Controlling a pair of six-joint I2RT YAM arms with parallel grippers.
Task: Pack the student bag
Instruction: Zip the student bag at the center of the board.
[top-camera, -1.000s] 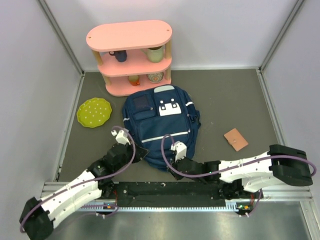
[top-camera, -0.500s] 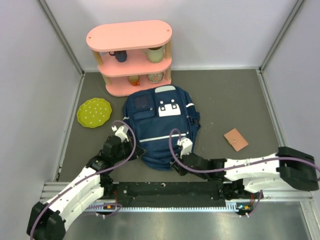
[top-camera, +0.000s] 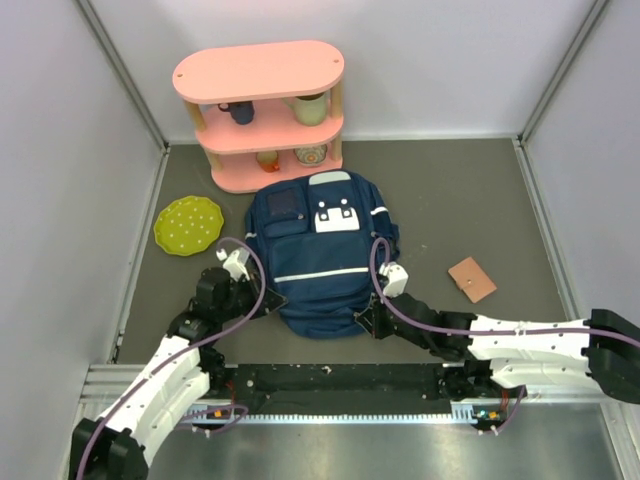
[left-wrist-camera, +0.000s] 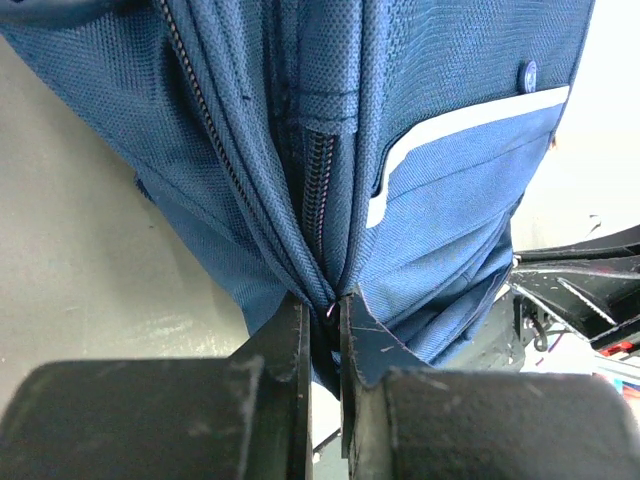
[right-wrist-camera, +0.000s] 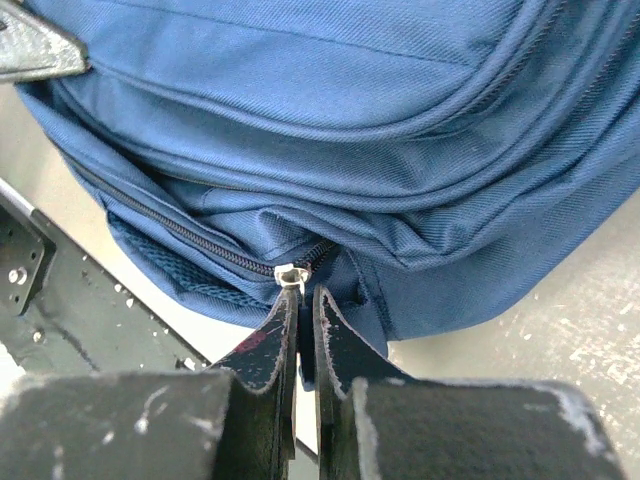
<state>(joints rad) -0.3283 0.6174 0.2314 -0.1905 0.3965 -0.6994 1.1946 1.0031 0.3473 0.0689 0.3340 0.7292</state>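
Note:
The navy student bag (top-camera: 322, 250) lies flat in the middle of the table, with its white patch toward the shelf. My left gripper (top-camera: 270, 300) is at the bag's near left edge and is shut on a fold of its fabric beside a zipper (left-wrist-camera: 318, 190); it also shows in the left wrist view (left-wrist-camera: 322, 312). My right gripper (top-camera: 368, 318) is at the bag's near edge and is shut on the silver zipper pull (right-wrist-camera: 290, 274); it also shows in the right wrist view (right-wrist-camera: 301, 298). The zipper runs left from the pull.
A pink three-tier shelf (top-camera: 262, 72) holding cups stands behind the bag. A green dotted plate (top-camera: 188, 224) lies at the left. A small brown wallet (top-camera: 471, 278) lies to the right of the bag. Grey walls enclose the table on three sides.
My right gripper has moved to the right along the bag's near edge. My left gripper has shifted slightly left, still at the bag's near left edge.

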